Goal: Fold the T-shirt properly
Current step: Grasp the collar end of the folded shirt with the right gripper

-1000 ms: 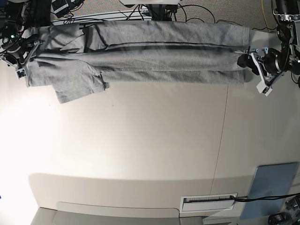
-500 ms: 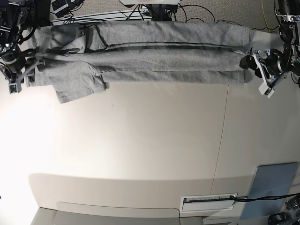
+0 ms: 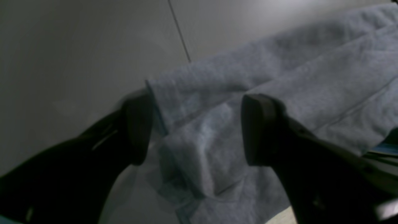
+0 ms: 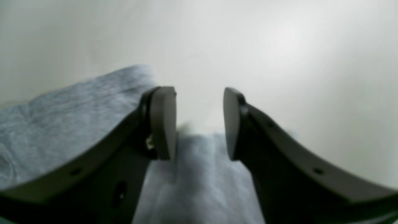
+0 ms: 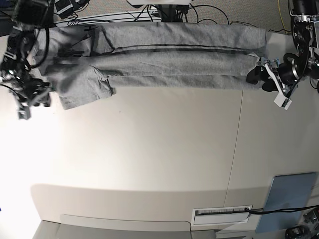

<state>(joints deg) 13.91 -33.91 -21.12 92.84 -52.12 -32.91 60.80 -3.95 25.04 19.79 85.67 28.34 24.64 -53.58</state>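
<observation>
The grey T-shirt (image 5: 174, 59) lies folded into a long band along the table's far edge, with one sleeve (image 5: 82, 92) sticking out toward the near side at its left end. My left gripper (image 5: 259, 79) is at the band's right end. In the left wrist view it (image 3: 199, 130) stands open, its fingers (image 3: 261, 130) on either side of the shirt's (image 3: 279, 71) folded hem corner without pinching it. My right gripper (image 5: 35, 97) is just off the left end, beside the sleeve. In the right wrist view it (image 4: 197, 124) stands open just above grey cloth (image 4: 62, 118), holding nothing.
A flat blue-grey pad (image 5: 291, 196) lies at the near right corner, with a white slotted strip (image 5: 222, 214) beside it. Cables (image 5: 209, 12) run behind the table's far edge. A seam (image 5: 239, 139) crosses the tabletop on the right.
My right gripper has swung from the shirt's left end toward the near side, level with the sleeve. My left gripper has shifted slightly nearer along the hem. Both stayed open.
</observation>
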